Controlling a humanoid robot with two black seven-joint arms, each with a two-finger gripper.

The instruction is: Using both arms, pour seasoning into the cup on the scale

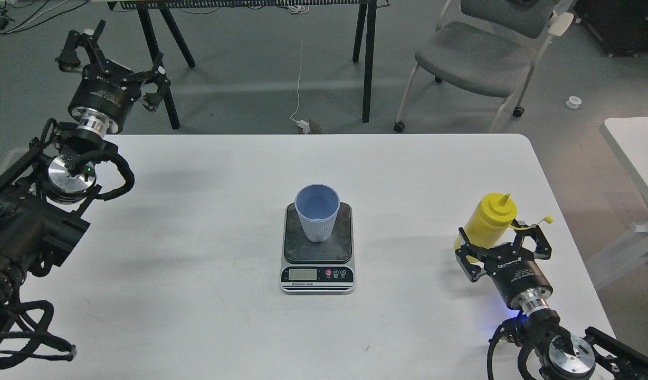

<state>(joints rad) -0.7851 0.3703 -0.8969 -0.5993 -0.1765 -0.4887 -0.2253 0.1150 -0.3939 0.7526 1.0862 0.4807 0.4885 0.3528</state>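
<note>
The light-blue ribbed cup (317, 214) stands upright on the dark plate of the scale (343, 240), at the middle of the white table (197, 253). The scale's silver strip with its screen and red button faces me. The yellow seasoning bottle (494, 215) stands near the table's right edge, its nozzle up and its tethered tip-cap hanging off to the right. My right gripper (501, 237) straddles the bottle's lower part with its fingers spread wide on both sides. My left gripper (113, 63) is open and empty, raised beyond the table's far left corner.
A grey chair (477, 53) and black table legs (367, 58) stand on the floor behind the table. A second white table (638, 153) is at the right. A white cable (299, 79) lies on the floor.
</note>
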